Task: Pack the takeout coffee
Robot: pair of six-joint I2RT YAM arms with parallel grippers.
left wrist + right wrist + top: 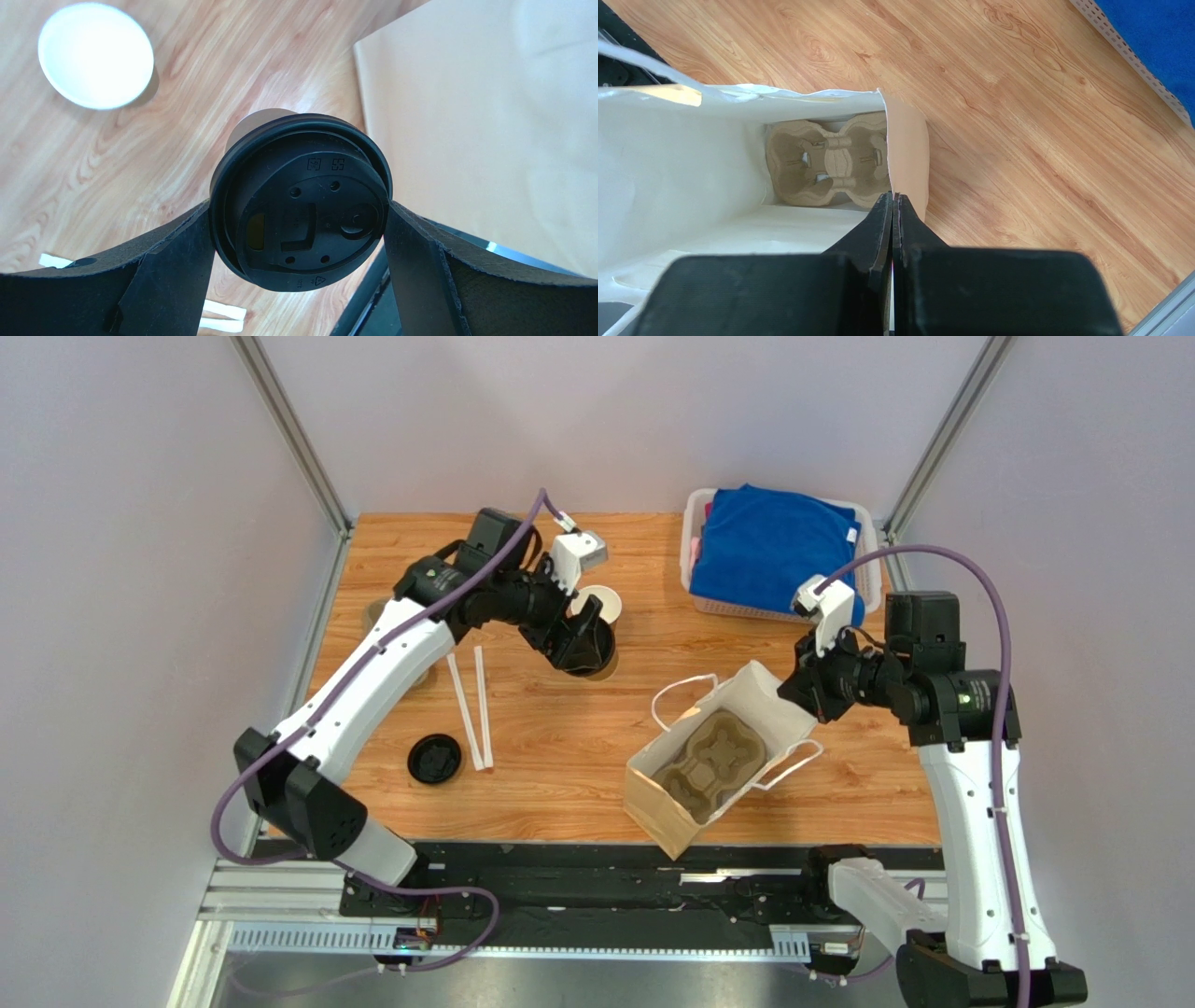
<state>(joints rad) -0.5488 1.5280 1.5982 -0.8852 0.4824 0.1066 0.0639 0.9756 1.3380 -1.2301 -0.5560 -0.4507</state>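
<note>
Top external, bag (657, 805) holds cup carrier (716, 759), takeout coffee (302, 217) lidded

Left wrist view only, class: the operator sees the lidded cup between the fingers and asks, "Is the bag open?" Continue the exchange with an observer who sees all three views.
Observer: Yes. The paper bag has its mouth open, facing up.
Operator: Is anything holding it?
Observer: The right gripper is shut on the bag's rim.
Operator: Where would the takeout coffee sit?
Observer: Probably in the cup carrier lying at the bag's bottom; its wells look empty.
</note>
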